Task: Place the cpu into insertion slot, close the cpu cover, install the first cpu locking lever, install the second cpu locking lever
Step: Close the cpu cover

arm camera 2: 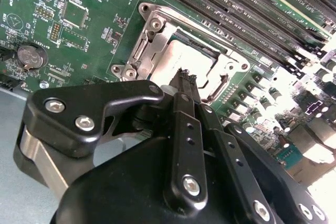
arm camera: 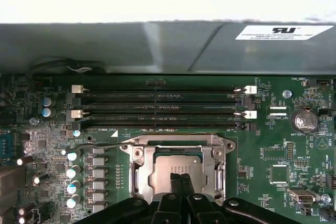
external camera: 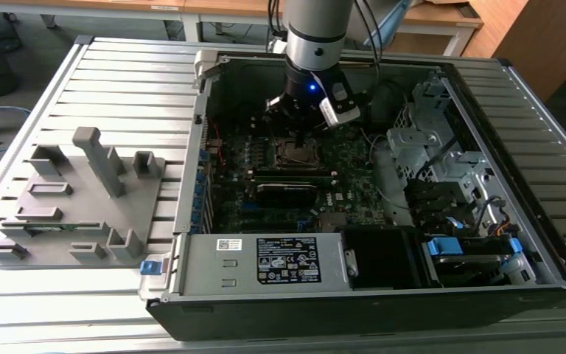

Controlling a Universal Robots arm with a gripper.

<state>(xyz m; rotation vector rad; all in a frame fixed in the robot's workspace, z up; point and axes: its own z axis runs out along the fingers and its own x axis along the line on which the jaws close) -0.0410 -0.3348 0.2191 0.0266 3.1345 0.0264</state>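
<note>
While its fingers (arm camera: 175,188) are pinched together holding nothing, the black gripper (arm camera: 181,177) hangs tip-down directly over the flat grey-brown square cpu (arm camera: 164,178), seated in the silver-rimmed square insertion slot (external camera: 296,153).

We see a grey slatted metal table (external camera: 126,81) bearing two things directly: an open computer case (external camera: 362,313) lying with its open side up toward the exterior view's right, and a grey moulded holder (external camera: 67,221) with upright posts just beside it on the exterior view's left.
</note>
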